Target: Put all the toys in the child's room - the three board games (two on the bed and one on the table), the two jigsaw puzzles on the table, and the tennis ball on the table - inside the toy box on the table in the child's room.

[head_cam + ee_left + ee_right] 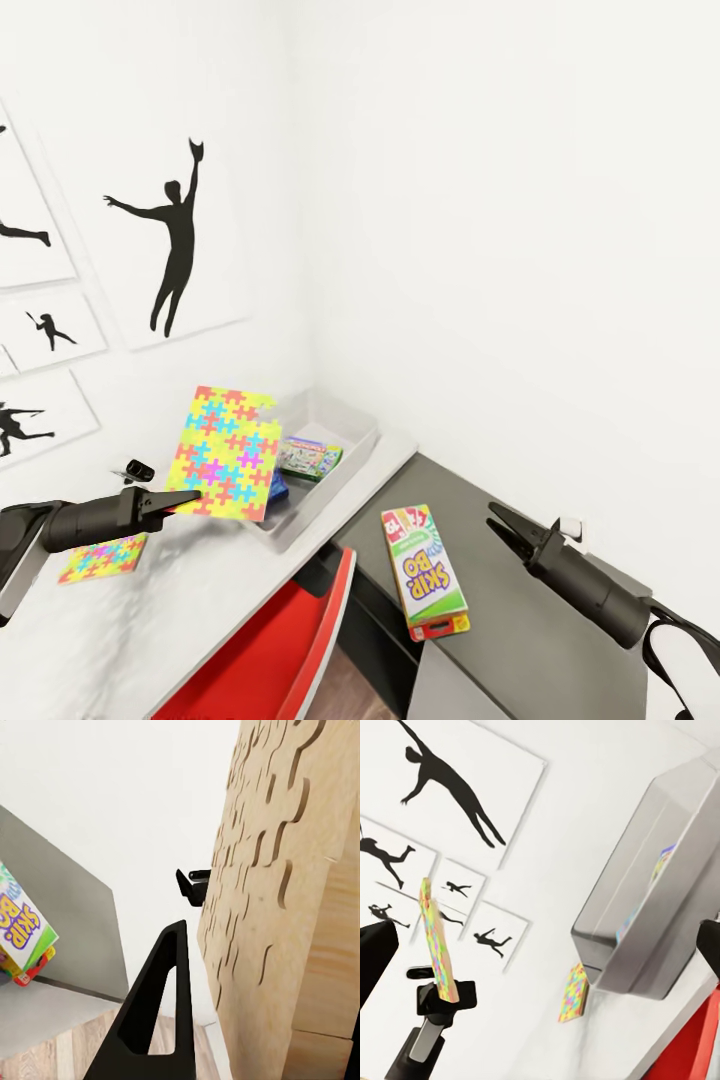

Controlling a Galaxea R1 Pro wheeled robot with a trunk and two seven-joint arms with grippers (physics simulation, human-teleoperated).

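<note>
With the left gripper clamped on the thin multicoloured jigsaw puzzle board, carry it toward two o'clock over the shallow light-grey toy box, flatten, release; the right gripper waits wide open.

The head camera is looking down at the pale mottled table's far corner; both wrist cameras are sharing the raised multicoloured jigsaw board, the left closest.
</note>
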